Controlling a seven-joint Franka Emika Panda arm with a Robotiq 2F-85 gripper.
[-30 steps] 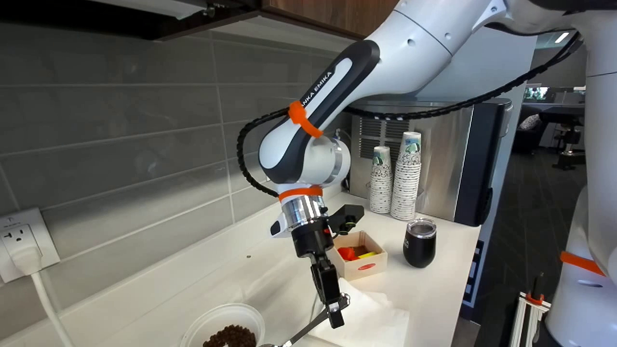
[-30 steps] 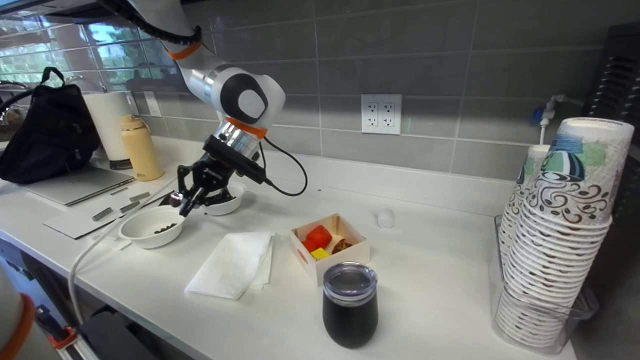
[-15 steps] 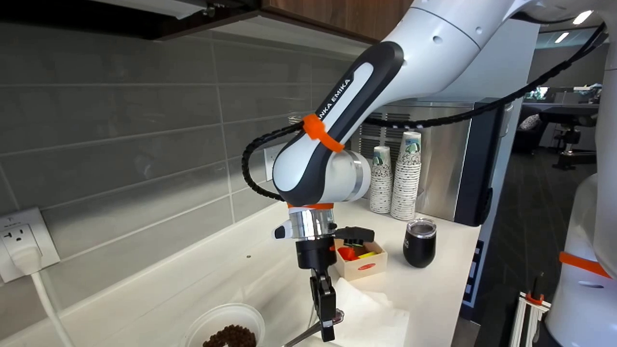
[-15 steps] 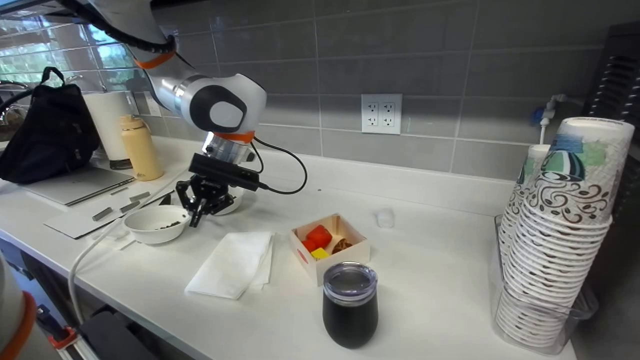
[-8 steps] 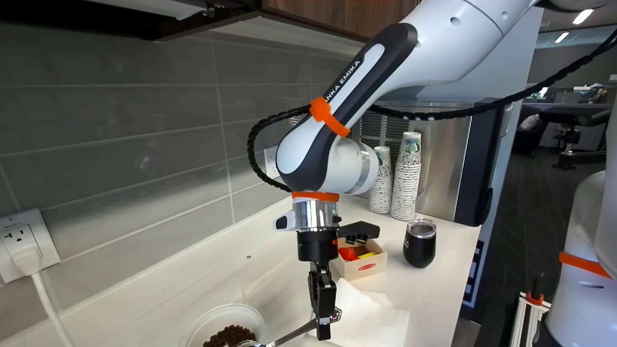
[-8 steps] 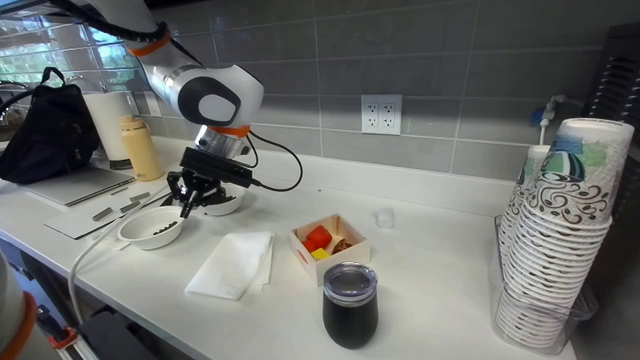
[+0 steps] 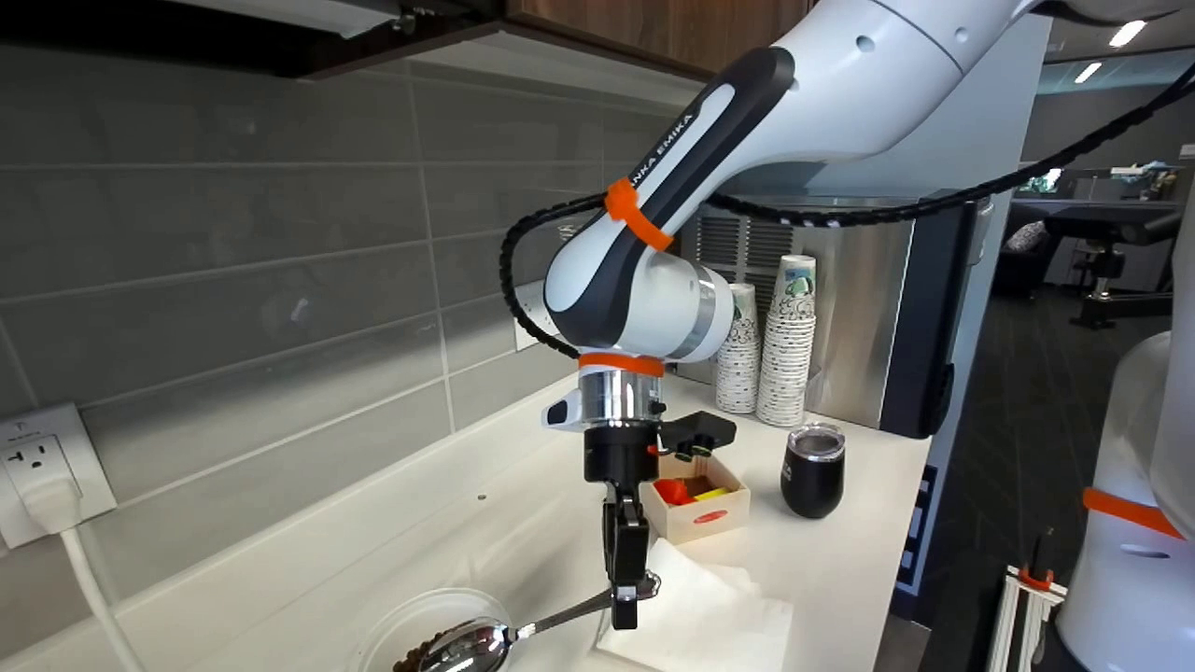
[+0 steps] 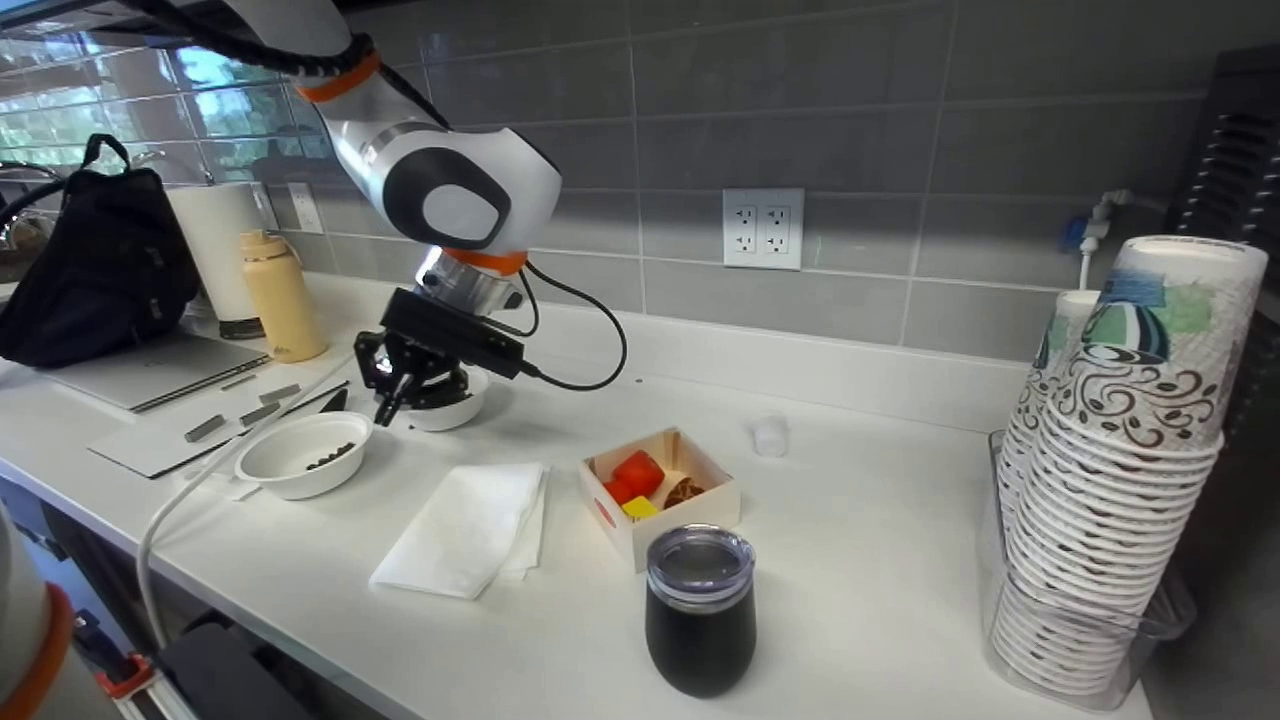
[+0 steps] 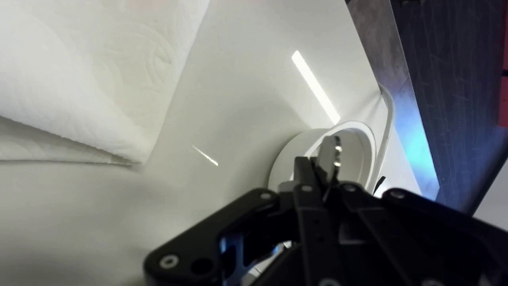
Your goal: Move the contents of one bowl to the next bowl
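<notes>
Where the glossy white counter ends: we see the front bowl near that edge, box and tumbler well apart from it.
Gripper: fingers narrow, pinching the metal spoon.
Beans: dark brown, small, inside the round rear bowl; few dark bits in the front one.
Spoon head: shiny, higher in view than half a second ago, hiding more beans from us.
</notes>
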